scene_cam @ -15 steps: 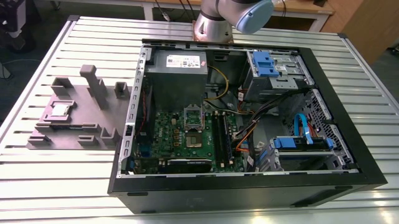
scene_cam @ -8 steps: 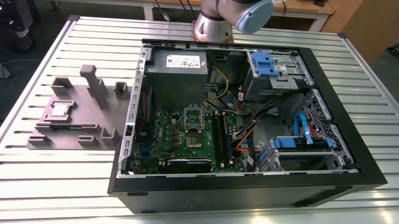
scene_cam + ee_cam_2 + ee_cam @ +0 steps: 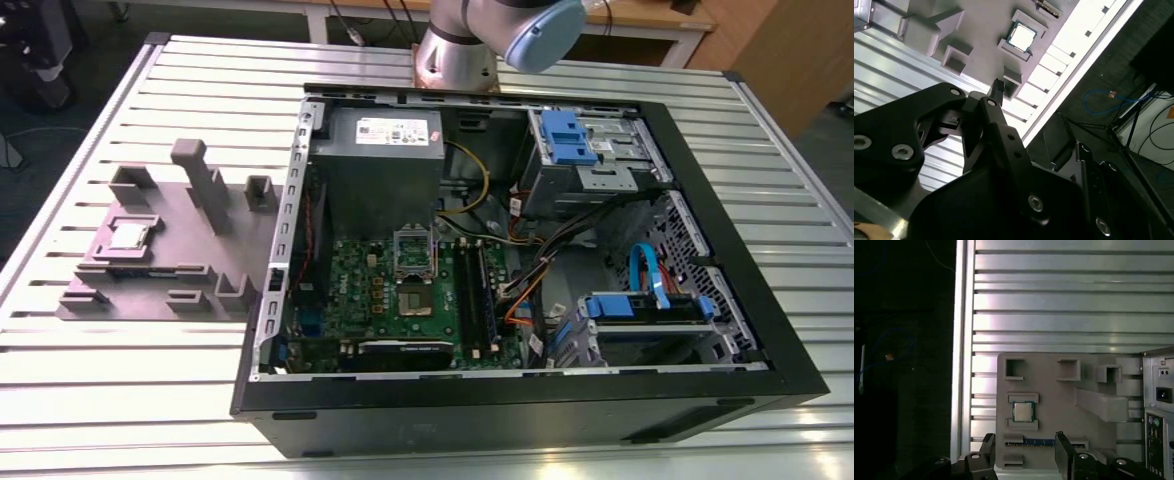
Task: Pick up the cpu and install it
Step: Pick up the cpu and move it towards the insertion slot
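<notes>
The cpu (image 3: 130, 235), a small square chip with a silvery top, lies flat in a pocket of the grey holder block (image 3: 200, 250), at the exterior view's left beside the open computer case. Both wrist views look down on the cpu (image 3: 1023, 411) (image 3: 1021, 37). My gripper (image 3: 1024, 442) hangs above the holder a little to one side of the chip. It is open, its two black fingers (image 3: 988, 444) spread apart with nothing between them. One black finger (image 3: 996, 115) points towards the holder. In the case, the motherboard (image 3: 400, 300) shows its socket (image 3: 415, 300) with the metal frame (image 3: 414, 243) swung up.
The black case (image 3: 534, 400) lies on its side on a slatted metal table (image 3: 80, 400). Inside are a grey power supply (image 3: 378, 135), blue drive bays (image 3: 581, 130), cables and a blue-clipped bracket (image 3: 647, 305). The arm's base (image 3: 461, 45) stands behind the case. The holder has raised posts (image 3: 200, 180).
</notes>
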